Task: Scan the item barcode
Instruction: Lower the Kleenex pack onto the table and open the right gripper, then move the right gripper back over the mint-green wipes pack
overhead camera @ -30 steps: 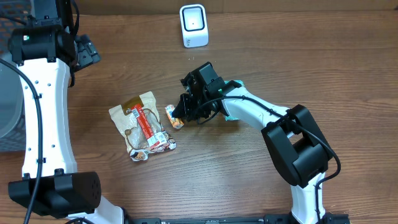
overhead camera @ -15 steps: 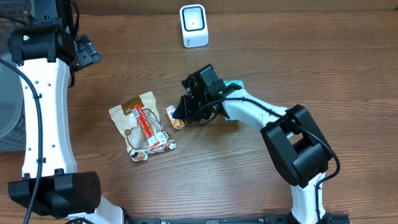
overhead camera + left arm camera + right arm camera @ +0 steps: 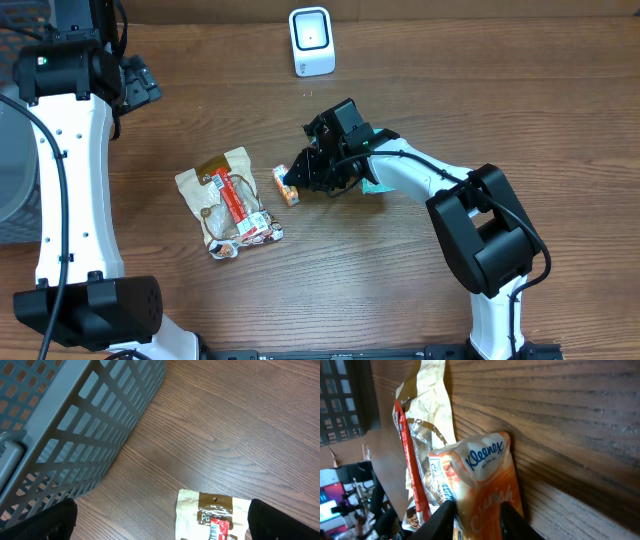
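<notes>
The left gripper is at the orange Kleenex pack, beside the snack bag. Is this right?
No: the right gripper is at the Kleenex pack, as the overhead view shows. The pack is orange and lies beside the snack bag.

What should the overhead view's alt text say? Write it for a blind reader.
The right gripper is down at a small orange tissue pack lying on the wooden table, beside a crumpled snack pouch. A white scanner stands at the far edge, well apart from both.
</notes>
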Controlling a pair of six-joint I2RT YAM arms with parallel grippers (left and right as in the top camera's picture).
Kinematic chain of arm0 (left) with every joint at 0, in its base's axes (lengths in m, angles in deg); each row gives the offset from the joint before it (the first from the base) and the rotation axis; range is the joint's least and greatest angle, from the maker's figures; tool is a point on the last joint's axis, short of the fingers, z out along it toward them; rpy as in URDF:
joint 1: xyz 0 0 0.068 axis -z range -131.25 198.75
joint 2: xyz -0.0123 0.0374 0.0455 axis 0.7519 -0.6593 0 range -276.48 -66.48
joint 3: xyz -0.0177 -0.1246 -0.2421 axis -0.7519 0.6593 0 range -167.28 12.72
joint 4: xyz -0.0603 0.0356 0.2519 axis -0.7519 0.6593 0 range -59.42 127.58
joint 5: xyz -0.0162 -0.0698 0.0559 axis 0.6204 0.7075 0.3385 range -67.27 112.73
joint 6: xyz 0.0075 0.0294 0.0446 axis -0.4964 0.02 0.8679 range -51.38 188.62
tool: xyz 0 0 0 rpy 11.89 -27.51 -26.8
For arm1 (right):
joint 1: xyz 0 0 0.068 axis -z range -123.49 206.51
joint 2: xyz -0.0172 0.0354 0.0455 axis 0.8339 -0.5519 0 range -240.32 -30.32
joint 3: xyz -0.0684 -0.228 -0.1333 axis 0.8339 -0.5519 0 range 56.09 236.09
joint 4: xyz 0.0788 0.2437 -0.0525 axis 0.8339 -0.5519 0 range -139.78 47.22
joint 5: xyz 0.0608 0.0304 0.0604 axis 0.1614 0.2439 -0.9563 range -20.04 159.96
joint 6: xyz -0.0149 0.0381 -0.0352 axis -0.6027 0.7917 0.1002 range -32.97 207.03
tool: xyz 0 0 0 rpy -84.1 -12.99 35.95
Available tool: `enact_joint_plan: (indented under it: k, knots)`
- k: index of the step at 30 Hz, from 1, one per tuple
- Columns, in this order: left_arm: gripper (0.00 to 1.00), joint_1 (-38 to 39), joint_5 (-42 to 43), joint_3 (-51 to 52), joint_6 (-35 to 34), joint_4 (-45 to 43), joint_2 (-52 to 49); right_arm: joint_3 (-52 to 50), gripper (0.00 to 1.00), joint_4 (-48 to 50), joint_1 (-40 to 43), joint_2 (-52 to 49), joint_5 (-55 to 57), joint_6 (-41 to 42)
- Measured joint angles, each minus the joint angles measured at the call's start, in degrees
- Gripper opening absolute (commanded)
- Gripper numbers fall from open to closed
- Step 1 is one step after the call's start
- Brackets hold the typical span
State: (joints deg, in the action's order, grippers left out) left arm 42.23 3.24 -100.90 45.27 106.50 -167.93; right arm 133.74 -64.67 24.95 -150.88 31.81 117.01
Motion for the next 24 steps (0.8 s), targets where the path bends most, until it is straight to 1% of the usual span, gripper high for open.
enact_joint_plan:
  k: [6, 9, 16, 22, 24]
  knots:
    - [1.00, 0.00, 0.00, 0.00, 0.00, 0.00, 0.00, 0.02, 0.53, -0.15, 0.00, 0.00, -0.04, -0.20]
    - [1.00, 0.00, 0.00, 0.00, 0.00, 0.00, 0.00, 0.37, 0.64, -1.09, 0.00, 0.00, -0.02, -0.28]
    - [1.00, 0.00, 0.00, 0.00, 0.00, 0.00, 0.00, 4.31, 0.65, -7.02, 0.00, 0.98, 2.43, -1.31]
    - [1.00, 0.00, -0.02, 0.02, 0.00, 0.00, 0.00, 9.55, 0.65, -14.21, 0.02, 5.57, 5.84, -2.78]
    - [1.00, 0.00, -0.02, 0.00, 0.00, 0.00, 0.00, 10.91, 0.67, -16.39, 0.02, 7.50, 7.19, -3.30]
